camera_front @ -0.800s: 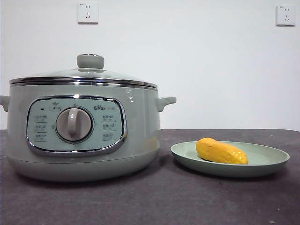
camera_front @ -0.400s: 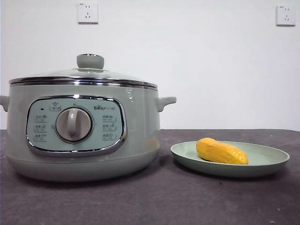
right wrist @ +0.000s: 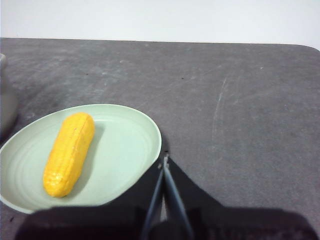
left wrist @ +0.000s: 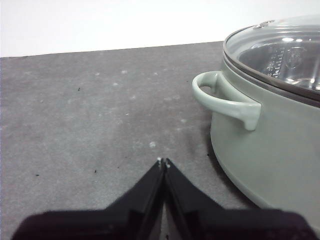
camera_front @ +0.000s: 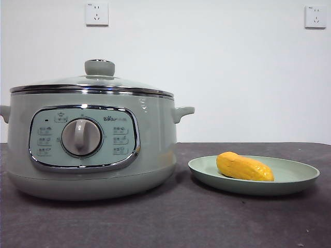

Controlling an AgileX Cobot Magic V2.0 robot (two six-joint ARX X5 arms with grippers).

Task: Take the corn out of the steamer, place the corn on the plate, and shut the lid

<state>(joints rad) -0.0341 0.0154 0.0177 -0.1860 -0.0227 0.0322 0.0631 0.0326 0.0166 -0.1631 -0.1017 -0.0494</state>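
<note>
The yellow-orange corn (camera_front: 244, 167) lies on the pale green plate (camera_front: 300, 178) to the right of the steamer (camera_front: 155, 150); the right wrist view shows the corn (right wrist: 70, 152) lengthwise on the plate (right wrist: 125, 150). The glass lid (camera_front: 98, 80) with its green knob sits on the steamer, also seen as lid (left wrist: 280, 50) over the steamer (left wrist: 270, 150) in the left wrist view. My left gripper (left wrist: 163, 162) is shut and empty, low over the table beside the pot's side handle (left wrist: 225, 100). My right gripper (right wrist: 164, 161) is shut and empty, just beside the plate's rim.
The dark grey table top (camera_front: 181, 222) runs under everything. Two wall sockets (camera_front: 96, 14) sit on the white back wall. No arm shows in the front view.
</note>
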